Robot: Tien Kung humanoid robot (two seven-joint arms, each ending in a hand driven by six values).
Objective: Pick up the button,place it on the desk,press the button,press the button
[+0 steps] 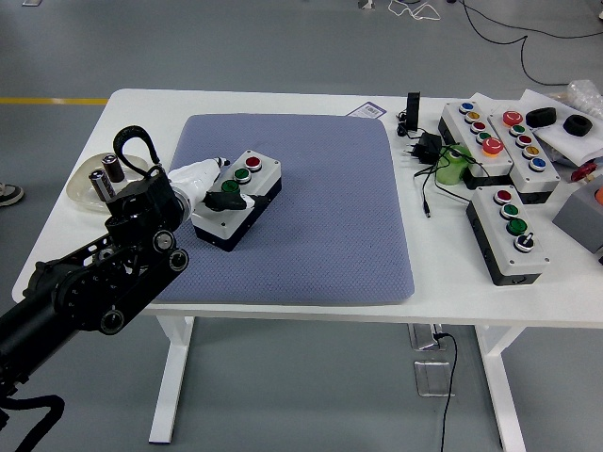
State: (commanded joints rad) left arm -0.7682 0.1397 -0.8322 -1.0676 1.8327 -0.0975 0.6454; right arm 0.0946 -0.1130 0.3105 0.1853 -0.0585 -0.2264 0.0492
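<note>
White tabletop (283, 315) carries a blue pad (320, 217) where the button box (237, 199), long axis toward 1 o'clock, lies under the left robot hand (215, 188), fingers open, holding nothing.

Bright even overhead light, soft faint shadows, sharp focus, no glare
</note>
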